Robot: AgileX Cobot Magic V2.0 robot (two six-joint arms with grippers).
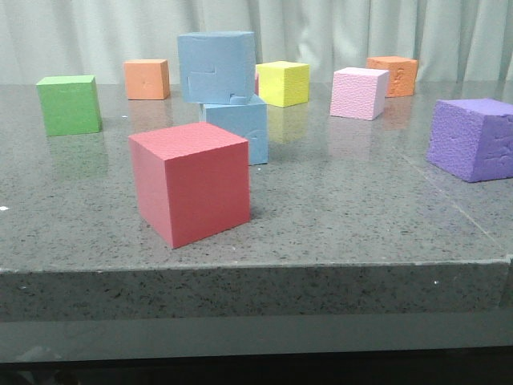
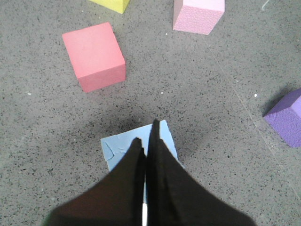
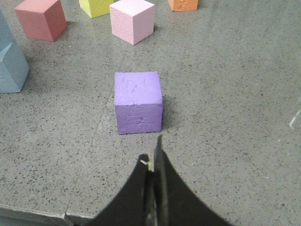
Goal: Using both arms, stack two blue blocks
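- Front view: the upper blue block [image 1: 216, 67] is set on the lower blue block [image 1: 240, 128], overhanging it toward the robot's left and turned slightly off square. The stack stands mid-table, behind the red cube [image 1: 191, 183], which hides the lower block's near left corner. A green cube [image 1: 69, 104], two orange cubes [image 1: 147, 79], a yellow cube [image 1: 283, 83], a pink cube [image 1: 359, 93] and a purple cube [image 1: 471, 138] are spread over the table [image 1: 345, 208]. No arm is seen here.
- Left wrist view: the left gripper [image 2: 146, 139] is held above the stack, fingers pressed together, nothing grasped. A blue top face lies directly under the tips, largely covered by them. The stack is judged complete; this arm is the nearer.
- Right wrist view: the right gripper [image 3: 153, 157] is closed and empty, just short of the purple cube. The blue stack is cut off at the frame edge, well apart; its height cannot be read here.
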